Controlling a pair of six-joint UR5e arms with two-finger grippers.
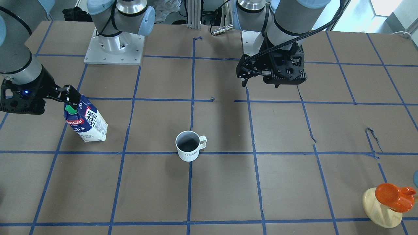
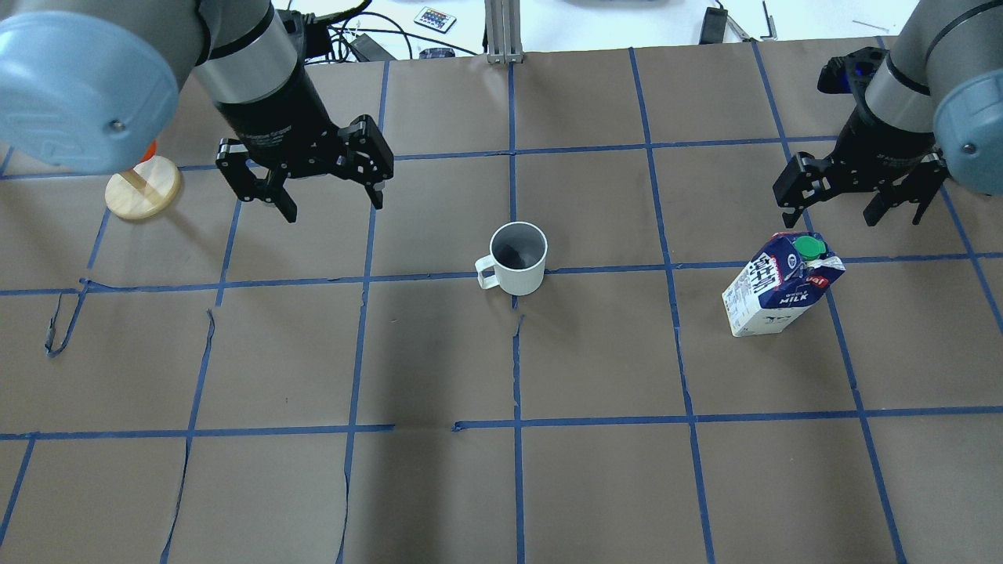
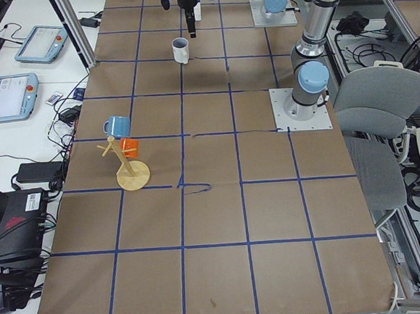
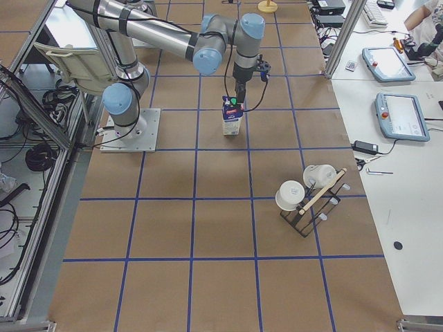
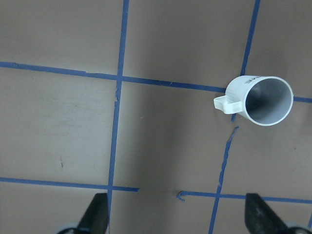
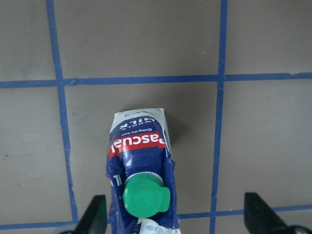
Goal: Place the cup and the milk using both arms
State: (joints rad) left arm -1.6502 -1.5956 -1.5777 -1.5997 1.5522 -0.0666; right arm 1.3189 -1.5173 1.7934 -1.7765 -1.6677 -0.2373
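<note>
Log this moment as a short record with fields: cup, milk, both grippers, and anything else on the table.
cup: upright near the middle of the table, empty, handle toward the robot's left
milk: upright, green cap on, to the robot's right, apart from the cup
left gripper: open, empty, above the table, clear of the cup
right gripper: open, above the milk's top, not gripping it
other: orange cup on wooden stand, far left

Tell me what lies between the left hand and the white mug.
Nothing: in the overhead view, only bare brown table crossed by blue tape separates left hand from mug.
</note>
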